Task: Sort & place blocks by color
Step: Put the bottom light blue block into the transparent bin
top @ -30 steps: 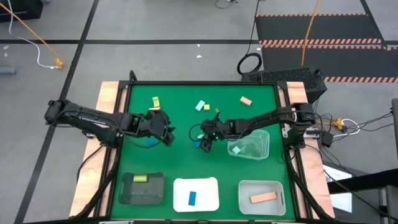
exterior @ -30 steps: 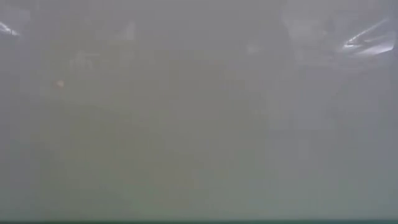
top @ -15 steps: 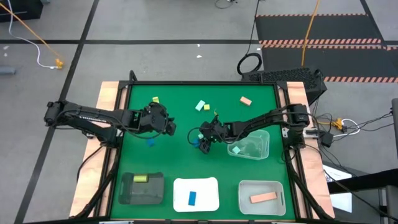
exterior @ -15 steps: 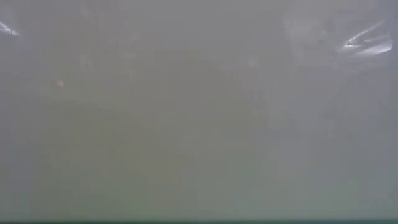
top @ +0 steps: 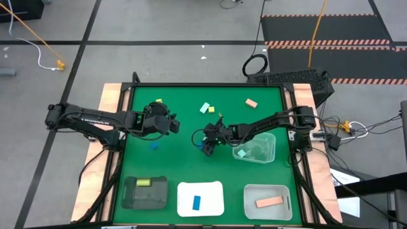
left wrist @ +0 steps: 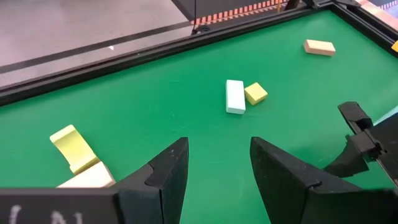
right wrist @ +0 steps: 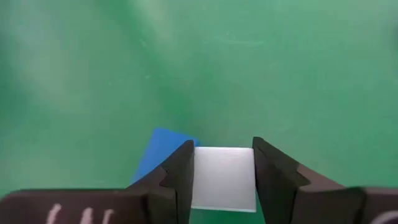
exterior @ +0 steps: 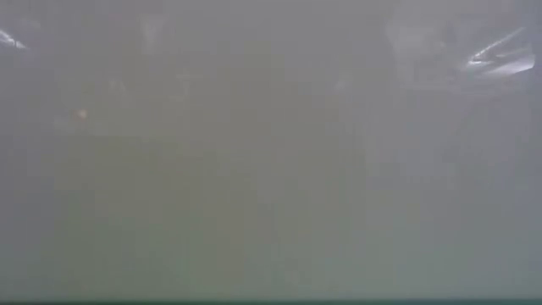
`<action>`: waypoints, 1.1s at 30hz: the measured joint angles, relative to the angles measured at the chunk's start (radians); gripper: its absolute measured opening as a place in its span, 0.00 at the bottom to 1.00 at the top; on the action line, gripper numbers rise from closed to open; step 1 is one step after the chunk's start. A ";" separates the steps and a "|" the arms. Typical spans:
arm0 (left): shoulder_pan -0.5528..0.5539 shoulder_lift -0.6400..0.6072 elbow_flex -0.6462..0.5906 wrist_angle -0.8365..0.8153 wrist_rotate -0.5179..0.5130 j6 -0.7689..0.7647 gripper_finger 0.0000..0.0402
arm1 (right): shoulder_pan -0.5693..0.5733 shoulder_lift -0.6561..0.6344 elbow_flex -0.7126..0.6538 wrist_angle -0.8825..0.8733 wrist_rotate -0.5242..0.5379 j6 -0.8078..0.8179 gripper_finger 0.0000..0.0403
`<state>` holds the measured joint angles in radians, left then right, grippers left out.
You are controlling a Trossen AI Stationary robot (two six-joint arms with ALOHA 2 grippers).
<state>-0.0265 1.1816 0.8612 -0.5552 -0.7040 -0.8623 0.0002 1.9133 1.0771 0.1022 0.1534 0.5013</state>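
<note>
Right gripper (right wrist: 222,177) is lowered onto the green mat beside the clear tray (top: 261,152), fingers closed against a pale mint block (right wrist: 224,177); a blue block (right wrist: 158,152) touches it. Left gripper (left wrist: 217,174) hovers across the mat from that tray, fingers parted, holding nothing, near a yellow-green block (left wrist: 73,148).

Open green mat (top: 184,108) between both arms.

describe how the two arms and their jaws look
Both arms are dark, slim and jointed, with black cabling along them. The left gripper has two matte black, wedge-shaped jaws with stepped inner faces. The right gripper has the same jaws, and faint pale markings show on its body.
</note>
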 joint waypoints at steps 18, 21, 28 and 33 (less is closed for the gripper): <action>-0.007 0.001 0.000 0.027 0.083 0.002 0.43 | -0.012 -0.202 0.009 -0.045 -0.048 0.062 0.29; -0.006 0.001 0.000 0.041 0.085 -0.015 0.43 | -0.012 -0.288 0.009 -0.094 -0.048 0.062 0.29; -0.007 0.001 0.000 0.052 0.085 -0.008 0.43 | 0.034 -0.511 0.009 -0.467 -0.053 0.127 0.29; -0.002 0.001 0.000 0.060 0.086 0.003 0.43 | 0.108 -0.629 0.009 -0.743 -0.053 0.263 0.29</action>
<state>-0.0280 1.1824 0.8616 -0.4953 -0.6182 -0.8596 0.1079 1.2841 1.0863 -0.6406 0.1000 0.7644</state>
